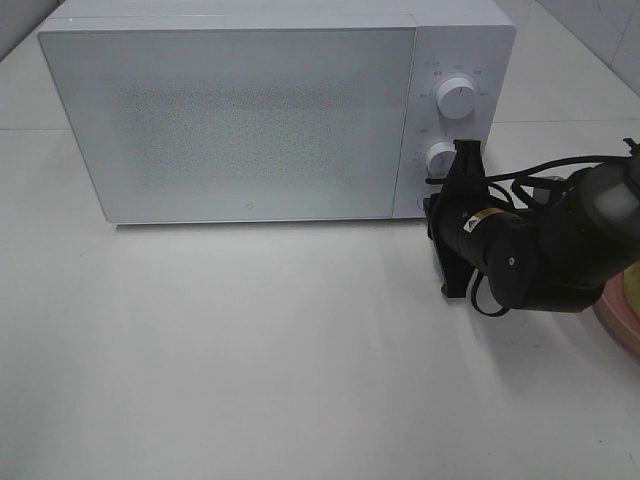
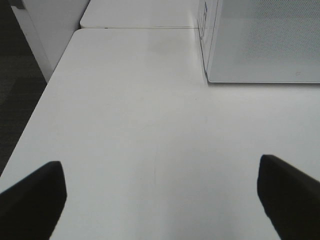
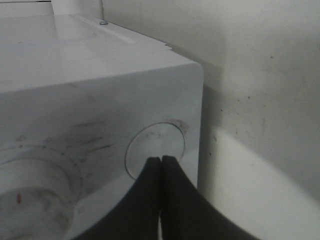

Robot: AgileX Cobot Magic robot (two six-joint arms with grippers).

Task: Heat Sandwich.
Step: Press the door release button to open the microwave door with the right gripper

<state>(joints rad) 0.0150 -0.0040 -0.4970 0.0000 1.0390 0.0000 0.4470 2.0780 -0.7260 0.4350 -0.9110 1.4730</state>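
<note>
White tabletop (image 1: pixel 200 380) fills the left and lower part of the high view. The left gripper (image 2: pixel 160 200) appears only in its own wrist view, jaws spread wide above that table and holding nothing. Across the upper frame stands the microwave (image 1: pixel 240 110), its door shut. Right of the door sit the upper knob (image 1: pixel 458 98) and the lower knob (image 1: pixel 441 157). Below them is the round button (image 3: pixel 150 142), which the right gripper (image 3: pixel 161 161) meets with its fingers pressed together into one narrow tip, carrying nothing.

I judge this a push to release the door. The tip lands close to the button's rim, so it could slide off onto the panel. A hard shove could also push the whole oven back across the smooth table instead of tripping the latch.

The right arm (image 1: pixel 560 250) reaches in from the right edge, its wrist roughly level and the gripper turned on edge, aimed at the panel.

At the far right edge lies the pink plate (image 1: pixel 618 322). A tan sliver above its rim is probably the sandwich (image 1: pixel 634 288), mostly cut off by the frame and not yet in the oven.
</note>
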